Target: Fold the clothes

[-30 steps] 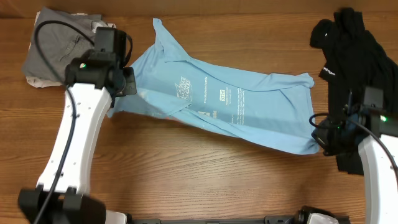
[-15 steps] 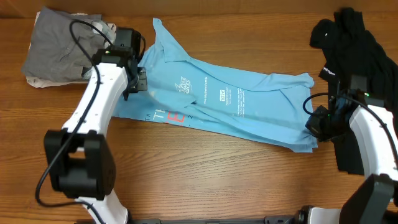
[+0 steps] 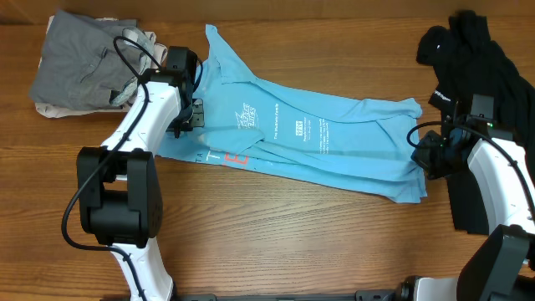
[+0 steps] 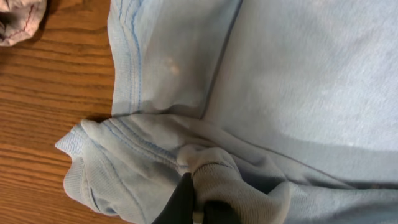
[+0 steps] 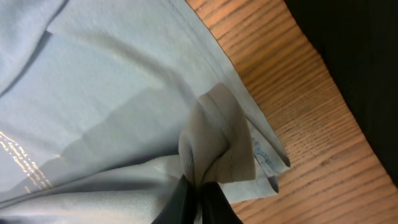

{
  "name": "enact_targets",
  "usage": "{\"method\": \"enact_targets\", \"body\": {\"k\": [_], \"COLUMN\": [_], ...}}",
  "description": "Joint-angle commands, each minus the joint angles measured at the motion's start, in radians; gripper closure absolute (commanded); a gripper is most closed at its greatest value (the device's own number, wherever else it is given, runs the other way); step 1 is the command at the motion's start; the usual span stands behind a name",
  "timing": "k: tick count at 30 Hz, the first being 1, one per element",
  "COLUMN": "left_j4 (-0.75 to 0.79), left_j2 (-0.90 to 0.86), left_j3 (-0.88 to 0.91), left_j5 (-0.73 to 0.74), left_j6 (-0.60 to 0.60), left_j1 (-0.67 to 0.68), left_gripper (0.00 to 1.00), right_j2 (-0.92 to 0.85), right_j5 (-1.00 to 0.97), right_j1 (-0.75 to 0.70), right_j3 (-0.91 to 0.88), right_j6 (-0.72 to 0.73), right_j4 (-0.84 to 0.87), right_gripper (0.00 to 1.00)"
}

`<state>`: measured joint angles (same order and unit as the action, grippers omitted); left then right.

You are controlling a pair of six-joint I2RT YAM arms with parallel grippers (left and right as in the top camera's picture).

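Note:
The sky-blue T-shirt (image 3: pixel 309 138) with white and red-orange lettering lies across the middle of the wooden table, folded lengthwise. My left gripper (image 3: pixel 189 115) is shut on a bunched fold at its left end; in the left wrist view the T-shirt (image 4: pixel 298 74) fills most of the frame and the gripper (image 4: pixel 198 208) pinches a ribbed fold. My right gripper (image 3: pixel 420 156) is shut on the shirt's right hem; in the right wrist view the gripper (image 5: pixel 198 202) clamps a raised fold of the T-shirt (image 5: pixel 112 93). The black garment (image 3: pixel 472 75) lies heaped at the right.
A crumpled grey garment (image 3: pixel 79 67) lies at the back left corner, and a scrap of it shows in the left wrist view (image 4: pixel 18 18). The black garment also fills the right wrist view's upper right corner (image 5: pixel 360 56). Bare wood (image 3: pixel 276 234) runs along the front.
Both grippers have lowered the shirt's ends toward the table. The red-orange lettering now shows. The left arm has swung in toward the shirt's left end.

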<state>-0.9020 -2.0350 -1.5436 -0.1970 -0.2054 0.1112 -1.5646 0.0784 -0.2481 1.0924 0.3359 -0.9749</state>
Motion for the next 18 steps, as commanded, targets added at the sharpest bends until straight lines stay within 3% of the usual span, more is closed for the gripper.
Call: {"method": "enact_targets", "body": {"k": [1, 8, 10, 11, 12, 13, 16, 18], "left_j4": [0.019, 0.036, 0.035, 0.032, 0.024, 0.019, -0.033, -0.1], "left_j2": [-0.011, -0.011, -0.011, -0.011, -0.011, -0.011, -0.011, -0.011], "left_j3": [0.008, 0.008, 0.008, 0.008, 0.008, 0.007, -0.039, -0.118], "left_j5": [0.011, 0.011, 0.011, 0.011, 0.011, 0.012, 0.016, 0.015], "left_j6": [0.019, 0.018, 0.019, 0.019, 0.019, 0.019, 0.053, 0.069], "left_j1": [0.001, 0.001, 0.001, 0.001, 0.001, 0.001, 0.001, 0.001], "left_gripper": [0.96, 0.96, 0.92, 0.8, 0.65, 0.6, 0.57, 0.48], "right_j2": [-0.003, -0.045, -0.066, -0.075, -0.082, -0.08, -0.06, -0.045], "right_j5": [-0.004, 0.017, 0.016, 0.017, 0.017, 0.022, 0.058, 0.096], "right_j1": [-0.004, 0.007, 0.006, 0.006, 0.006, 0.006, 0.003, 0.003], "right_j3": [0.021, 0.019, 0.019, 0.019, 0.019, 0.02, 0.035, 0.082], "right_j6": [-0.008, -0.008, -0.008, -0.008, -0.008, -0.007, -0.011, -0.031], "right_j4": [0.039, 0.061, 0.045, 0.031, 0.013, 0.003, -0.005, -0.035], "right_gripper": [0.96, 0.95, 0.95, 0.91, 0.68, 0.57, 0.45, 0.41]}}
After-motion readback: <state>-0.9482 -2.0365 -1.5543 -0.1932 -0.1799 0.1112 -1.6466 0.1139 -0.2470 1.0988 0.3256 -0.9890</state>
